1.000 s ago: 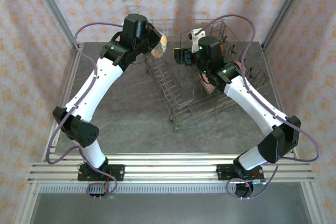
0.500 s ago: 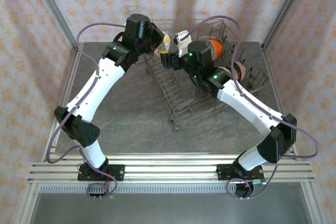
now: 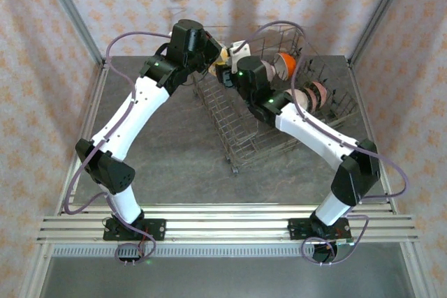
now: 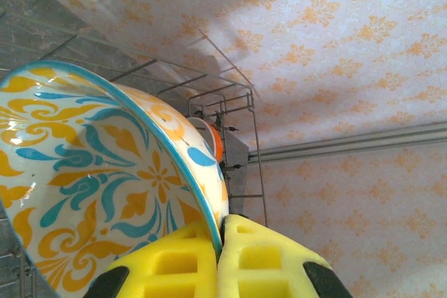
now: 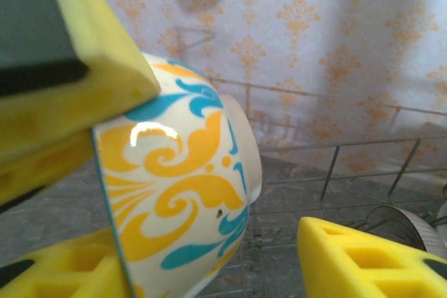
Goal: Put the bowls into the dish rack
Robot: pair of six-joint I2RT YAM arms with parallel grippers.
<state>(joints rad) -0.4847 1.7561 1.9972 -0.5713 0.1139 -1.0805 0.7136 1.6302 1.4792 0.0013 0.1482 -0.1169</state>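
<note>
A white bowl with orange and blue swirls hangs in the air over the far left corner of the dish rack. My left gripper is shut on its rim. In the top view this bowl sits between the two wrists. My right gripper is open around the same bowl: one finger lies against its rim side, and the other finger stands apart from its foot. An orange bowl and pink and white bowls stand on edge in the rack.
The rack's tall wire walls rise just behind and under the held bowl. The left gripper's upper pad crosses the top left of the right wrist view. Bare grey tabletop lies left of the rack.
My right arm has swung left across the rack to the bowl held by the left gripper, and its jaws have narrowed around it. The left gripper shifted slightly right.
</note>
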